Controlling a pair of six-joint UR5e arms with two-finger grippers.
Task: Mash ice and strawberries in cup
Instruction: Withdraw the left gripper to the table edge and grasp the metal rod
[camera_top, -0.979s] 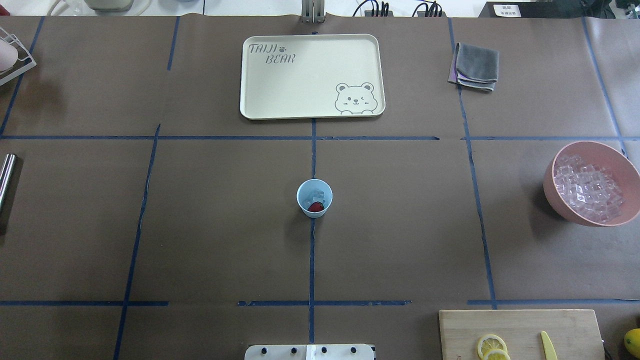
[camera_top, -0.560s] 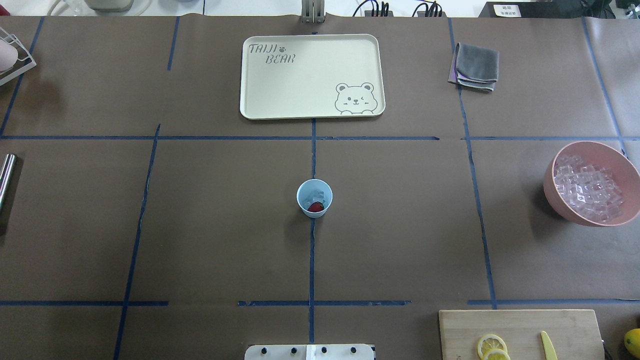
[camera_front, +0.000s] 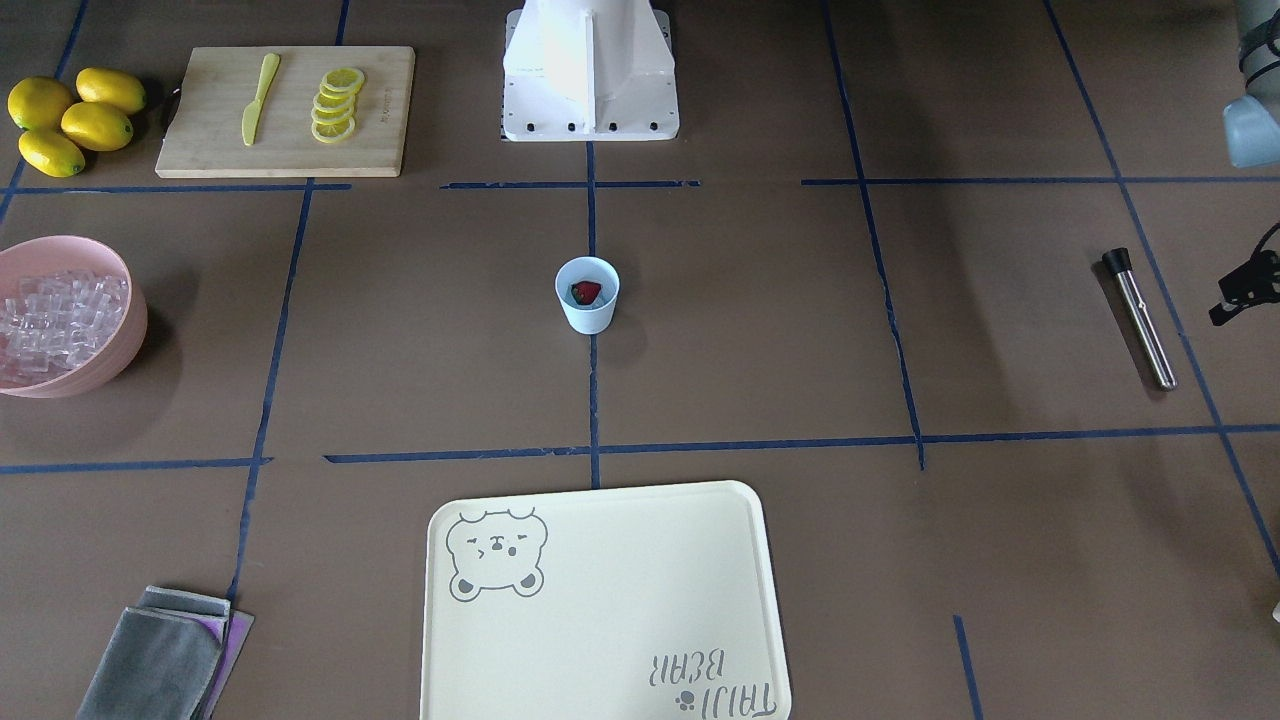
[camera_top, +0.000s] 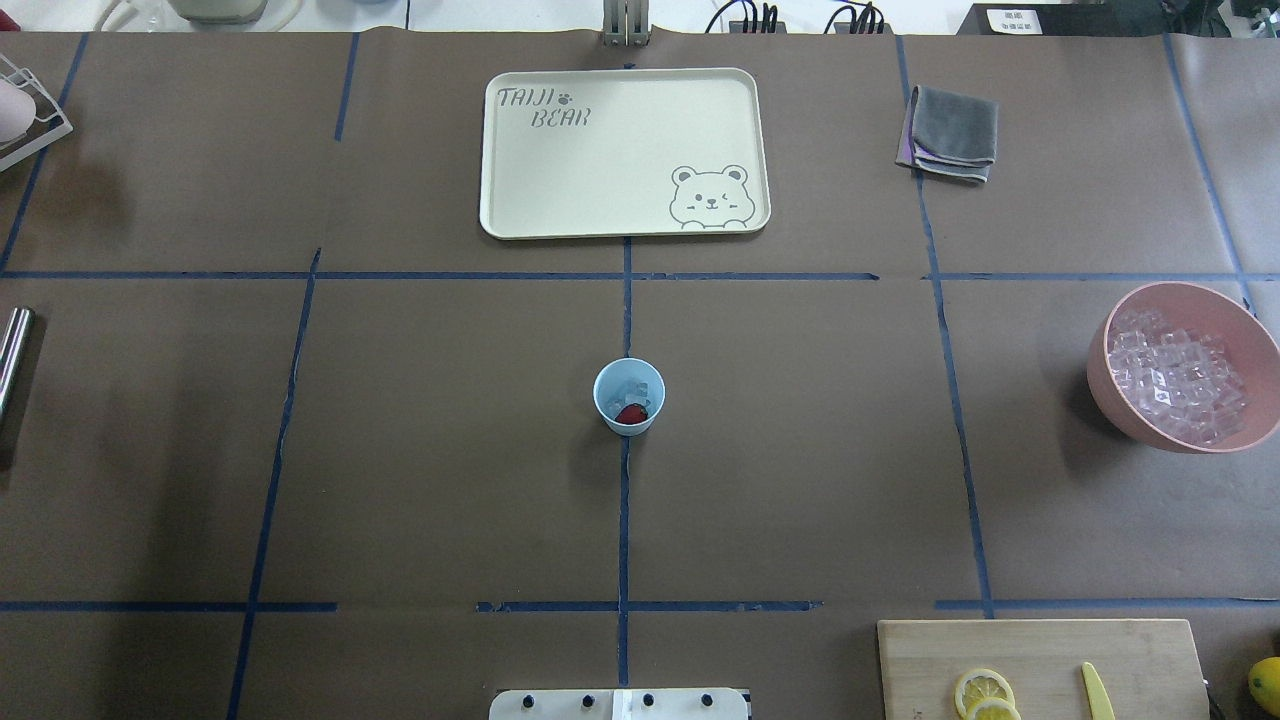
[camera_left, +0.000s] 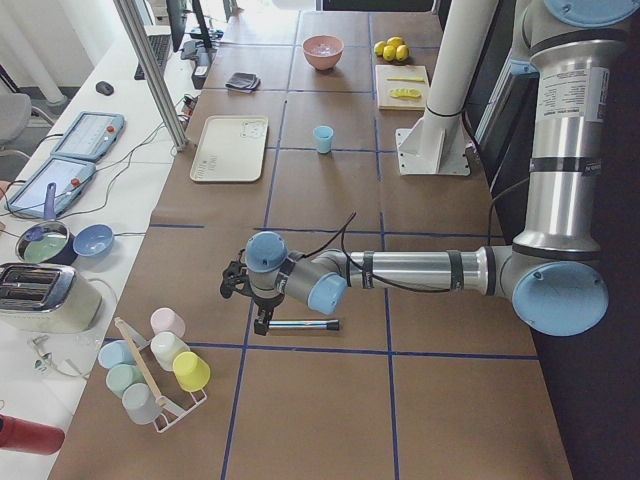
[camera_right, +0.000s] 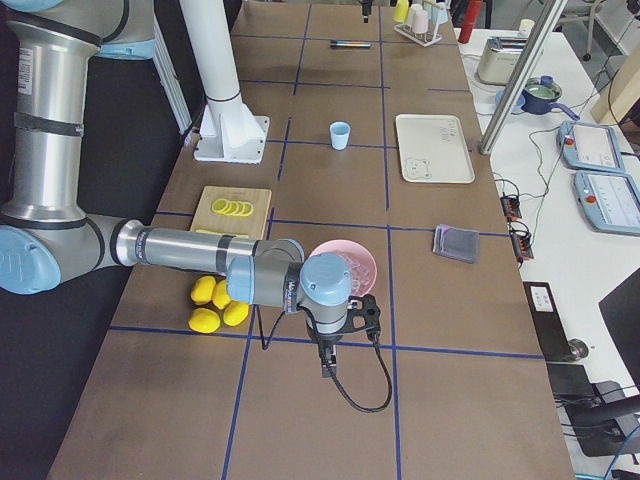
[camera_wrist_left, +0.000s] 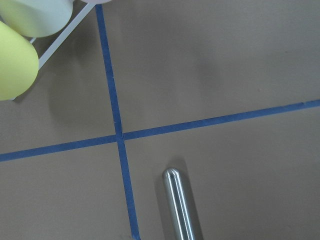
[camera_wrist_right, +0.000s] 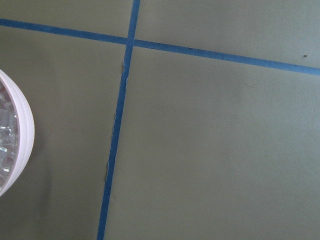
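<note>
Cup position: middle of the counter, upright, astride the centre tape line. It stands exactly where the overhead view had it a second ago. Contents: one red strawberry on the robot's side of the cup floor, with ice touching it on the far side. Both look whole, with no sign of crushing.

Change noted: none on the counter. The tray, the cloth and the pink bowl of spare ice have not shifted. Finding: mashing has not begun, and the work appears to be at the tool-fetching stage.

Left jaws: still descending toward the metal rod, which lies flat at the counter's left end, well apart from the cup. The left wrist view shows the rod's rounded end but no fingers, but the jaws are open.

Right jaws: high over the counter just beside the pink bowl, visible only in the side view. They are open too.

Assessment: the rod is probably the masher, and the next move should be a grip on it. Risk: a smooth round bar may roll or slip when pinched.
</note>
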